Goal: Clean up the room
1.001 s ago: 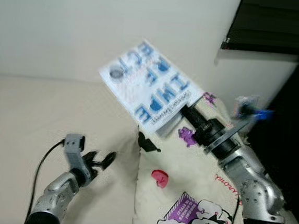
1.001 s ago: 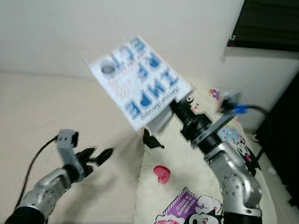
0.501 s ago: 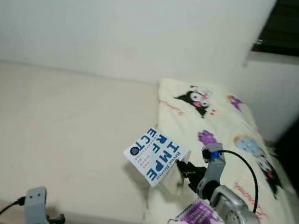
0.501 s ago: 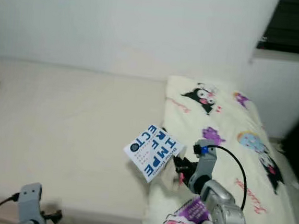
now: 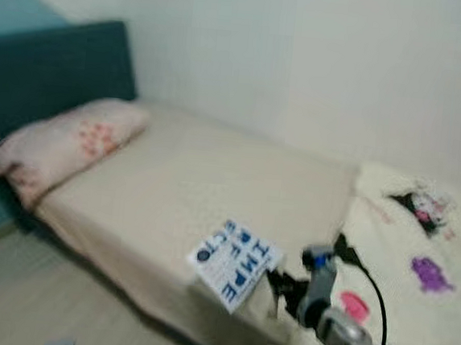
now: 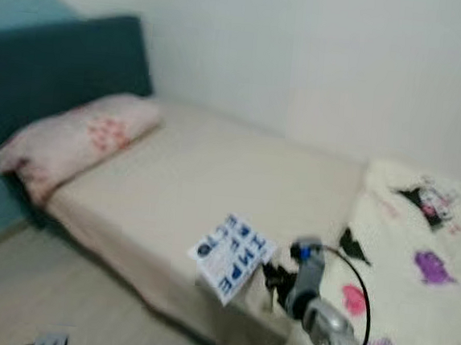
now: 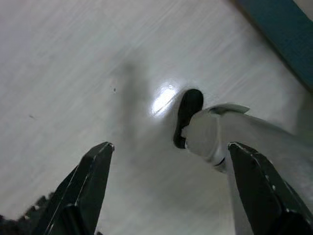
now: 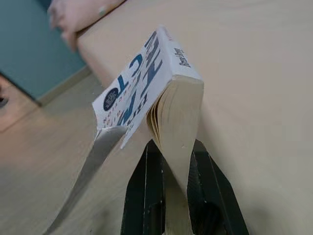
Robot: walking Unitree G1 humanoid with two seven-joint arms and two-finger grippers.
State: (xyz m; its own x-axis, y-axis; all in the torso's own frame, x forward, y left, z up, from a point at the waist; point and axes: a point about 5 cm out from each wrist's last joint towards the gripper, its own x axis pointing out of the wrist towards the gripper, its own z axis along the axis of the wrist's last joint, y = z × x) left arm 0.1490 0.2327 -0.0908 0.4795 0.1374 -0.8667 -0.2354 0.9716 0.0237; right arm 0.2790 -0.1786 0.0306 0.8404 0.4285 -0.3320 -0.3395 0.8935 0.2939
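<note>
I've got the book [image 5: 234,263] clamped in the right gripper [image 8: 168,169], both black fingers pinching the page block near the open edge, white cover with blue lettering facing up and left. One loose leaf or cover flap hangs off below it in the right wrist view. Book sits in the air over the near edge of the bed [image 5: 214,179], just above the beige mattress corner. Head views are blurred, so I read the rig as mid-turn; fine detail is unreliable.

Left gripper [image 7: 171,181] is spread wide and empty, pointing down at pale wood floor [image 7: 73,73], with what I take to be the robot's own foot between the fingers. Moving.

Scene: pink pillow [image 5: 63,146] far left against the teal headboard [image 5: 53,76], cartoon-print blanket [image 5: 416,261] on the right.

My judgement on the step: carry, not place yet. No shelf or desk in frame, so I don't know the drop target.

- Keep squeeze steady; grip is on pages, not the spine, so the book can fan open or slip.
- Slow the turn, let the picture settle.
- Watch the dangling flap near the mattress edge.
- Keep wrist level.
</note>
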